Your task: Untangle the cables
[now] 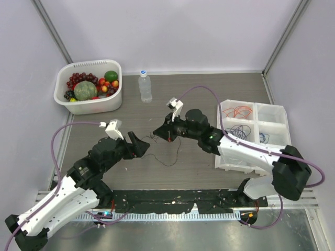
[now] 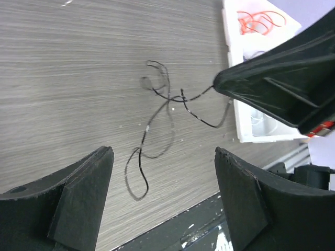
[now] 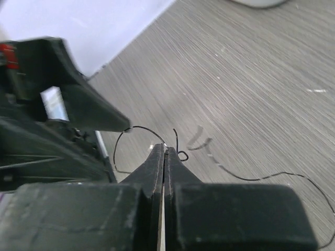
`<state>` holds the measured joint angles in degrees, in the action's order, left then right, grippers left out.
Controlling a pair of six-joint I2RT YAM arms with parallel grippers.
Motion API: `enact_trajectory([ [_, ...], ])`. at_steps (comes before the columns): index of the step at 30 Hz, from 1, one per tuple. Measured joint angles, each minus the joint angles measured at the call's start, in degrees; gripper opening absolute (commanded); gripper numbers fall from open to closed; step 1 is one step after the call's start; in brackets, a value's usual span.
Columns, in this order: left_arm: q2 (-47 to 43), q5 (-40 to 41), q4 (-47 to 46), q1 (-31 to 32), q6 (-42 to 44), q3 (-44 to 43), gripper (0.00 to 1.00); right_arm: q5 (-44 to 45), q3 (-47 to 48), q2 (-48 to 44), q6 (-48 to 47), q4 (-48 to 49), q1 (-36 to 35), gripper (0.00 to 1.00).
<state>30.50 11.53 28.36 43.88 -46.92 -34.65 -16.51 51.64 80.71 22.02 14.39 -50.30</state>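
Right gripper (image 3: 165, 150), seen from its own wrist: the jaws are pressed fully together, and their tips pinch a hair-thin black cable (image 2: 184, 100) well above the tabletop (image 1: 209, 94). From the pinch, one part of the cable forms a small knot-like loop beside the tips and trails away to the right. Another part arcs towards the nearby tip of a left finger; contact there cannot be determined. Left gripper (image 2: 164, 183), seen from its wrist: the jaws stand wide apart with nothing between them. The two dark fingers (image 2: 84, 198) frame the cable's loose loops, which hang in the air beyond them. The upper strand runs up to the closed tip of the right gripper at the upper right of that view. Overhead view: the two grippers face each other near the middle of the tabletop, close together but apart, with the slack of the black cable hanging in the air between and just in front of them. To the right of the right arm sits a white compartment tray (image 1: 272, 112), with orange cables (image 1: 241, 111) in its rear left compartment and blue cables (image 1: 238, 130) in the compartment just in front. At the far left stands a white basket (image 1: 112, 102) of fruit, with a clear bottle (image 1: 145, 86) upright beside it.
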Motion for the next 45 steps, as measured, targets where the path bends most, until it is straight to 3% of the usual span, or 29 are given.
enact_trajectory([
  [2,2.14,-2.73,-2.62,0.00,0.74,-0.04,0.79,-0.66,-0.02,-2.93,0.24,-0.44,0.17,0.01],
  [4,5.62,-5.42,-3.89,-0.02,1.40,-0.74,0.64,-1.27,-0.07,-5.27,0.57,-1.20,0.31,0.01],
  [7,11.80,-7.91,-4.09,0.00,2.80,-3.39,0.55,-1.62,-0.11,-7.78,0.59,-3.30,0.61,0.01],
  [9,14.82,-8.37,-3.87,-0.02,3.67,-4.48,0.41,-1.57,-0.13,-9.03,0.57,-4.66,1.05,0.01],
  [13,14.34,-8.83,-3.34,-0.02,4.85,-4.61,0.03,-1.07,-0.11,-12.37,0.11,-8.24,2.21,0.01],
  [14,13.60,-8.85,-3.41,-0.02,5.29,-4.61,0.00,-0.63,-0.07,-13.16,-0.33,-9.29,2.45,0.01],
  [26,7.28,-3.32,-1.03,-0.02,13.77,-9.46,0.00,8.61,5.22,-18.56,-12.55,-26.62,2.10,0.01],
  [30,7.19,-2.69,0.31,0.00,16.90,-14.47,0.00,22.45,5.35,-17.09,-13.68,-30.32,-0.61,0.01],
  [34,7.48,-2.89,1.55,0.33,19.37,-16.35,0.00,33.20,3.96,-17.66,-10.78,-28.74,-2.03,0.01],
  [39,10.82,-4.57,3.21,0.76,21.79,-17.44,0.00,41.53,1.97,-25.07,-7.45,-25.66,-2.82,0.01],
  [45,12.15,-7.19,1.49,1.20,23.21,-20.55,0.00,44.30,1.99,-30.38,-6.25,-24.04,-3.65,0.01],
])
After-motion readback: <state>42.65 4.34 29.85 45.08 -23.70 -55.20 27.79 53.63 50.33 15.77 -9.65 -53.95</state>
